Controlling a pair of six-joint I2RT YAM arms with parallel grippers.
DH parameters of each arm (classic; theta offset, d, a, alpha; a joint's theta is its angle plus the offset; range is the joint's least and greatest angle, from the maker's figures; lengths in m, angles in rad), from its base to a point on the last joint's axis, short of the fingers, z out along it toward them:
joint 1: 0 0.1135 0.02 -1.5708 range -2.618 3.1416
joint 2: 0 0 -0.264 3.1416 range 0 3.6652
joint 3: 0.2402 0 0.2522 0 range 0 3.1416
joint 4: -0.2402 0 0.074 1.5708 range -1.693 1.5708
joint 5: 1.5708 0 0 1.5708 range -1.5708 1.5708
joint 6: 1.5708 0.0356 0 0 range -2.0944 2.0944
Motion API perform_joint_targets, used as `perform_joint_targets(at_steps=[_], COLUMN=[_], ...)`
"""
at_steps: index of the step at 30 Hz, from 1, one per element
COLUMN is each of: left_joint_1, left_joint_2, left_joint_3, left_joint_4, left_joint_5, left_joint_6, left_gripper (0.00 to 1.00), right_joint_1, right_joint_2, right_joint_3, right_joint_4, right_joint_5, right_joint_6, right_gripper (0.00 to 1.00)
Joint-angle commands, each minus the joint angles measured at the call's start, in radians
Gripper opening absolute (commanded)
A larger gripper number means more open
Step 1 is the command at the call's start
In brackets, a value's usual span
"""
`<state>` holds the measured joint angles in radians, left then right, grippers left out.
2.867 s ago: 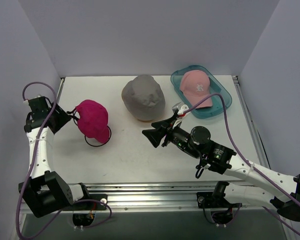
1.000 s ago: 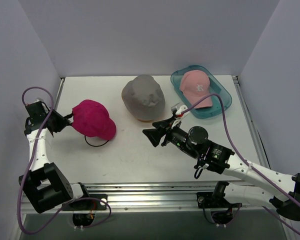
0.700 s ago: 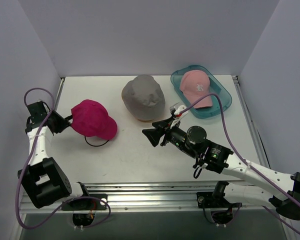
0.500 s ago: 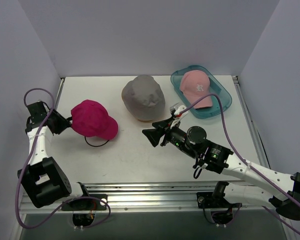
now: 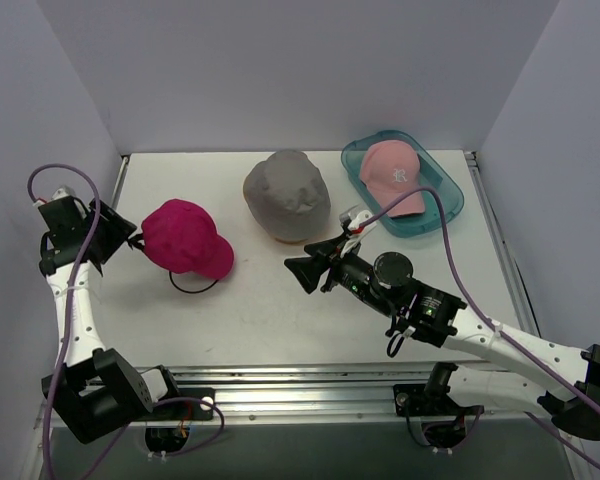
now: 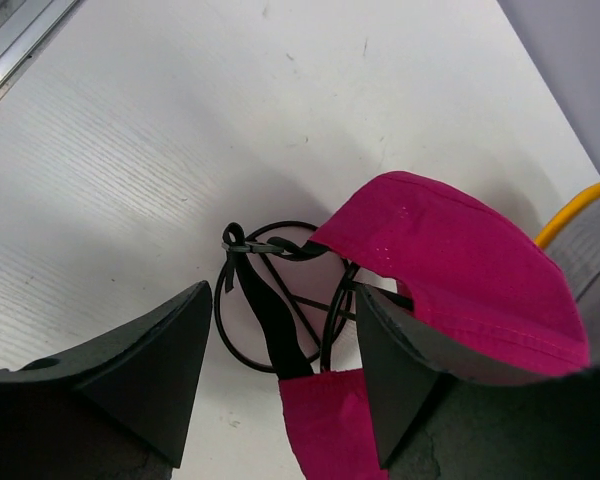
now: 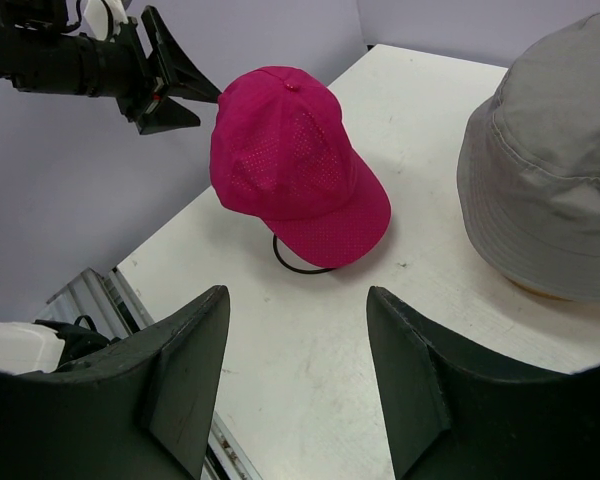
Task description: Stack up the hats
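Observation:
The magenta cap (image 5: 185,237) sits on the black wire stand (image 5: 194,285), brim toward the front right. My left gripper (image 5: 130,240) is open just left of the cap's back; in the left wrist view (image 6: 285,300) the cap's rear strap (image 6: 325,425) lies between the fingers without being pinched. The grey bucket hat (image 5: 287,195) stands at the back middle, with a mustard yellow rim (image 6: 570,210) showing under it. The pale pink cap (image 5: 392,172) lies in the teal tray (image 5: 450,205). My right gripper (image 5: 305,272) is open and empty, in front of the grey hat.
The wire stand's ring (image 7: 298,262) rests on the white table under the magenta cap's brim. The enclosure's left wall is close behind the left arm. My left gripper shows in the right wrist view (image 7: 185,100). A metal rail runs along the table's near edge (image 5: 310,378).
The magenta cap has turned from tilted upright to lying lower on the stand with its brim out. The left wrist has since risen. The right arm barely moved.

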<state>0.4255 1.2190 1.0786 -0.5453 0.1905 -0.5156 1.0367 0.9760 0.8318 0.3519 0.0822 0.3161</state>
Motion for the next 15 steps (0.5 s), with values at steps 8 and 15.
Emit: perform_joint_targets(at_steps=[8, 15], left_joint_1=[0.002, -0.004], left_joint_2=[-0.059, -0.150], left_joint_3=[0.083, 0.153], left_joint_4=[-0.073, -0.102], left_joint_5=[-0.042, -0.020], left_joint_6=[-0.012, 0.009], left_gripper=[0.77, 0.94], right_joint_1=[0.008, 0.006], right_joint_2=[0.007, 0.012], right_joint_3=[0.000, 0.021], right_joint_4=[0.044, -0.002], right_joint_5=[0.016, 0.160], right_joint_6=[-0.006, -0.009], right_gripper=[0.53, 0.53])
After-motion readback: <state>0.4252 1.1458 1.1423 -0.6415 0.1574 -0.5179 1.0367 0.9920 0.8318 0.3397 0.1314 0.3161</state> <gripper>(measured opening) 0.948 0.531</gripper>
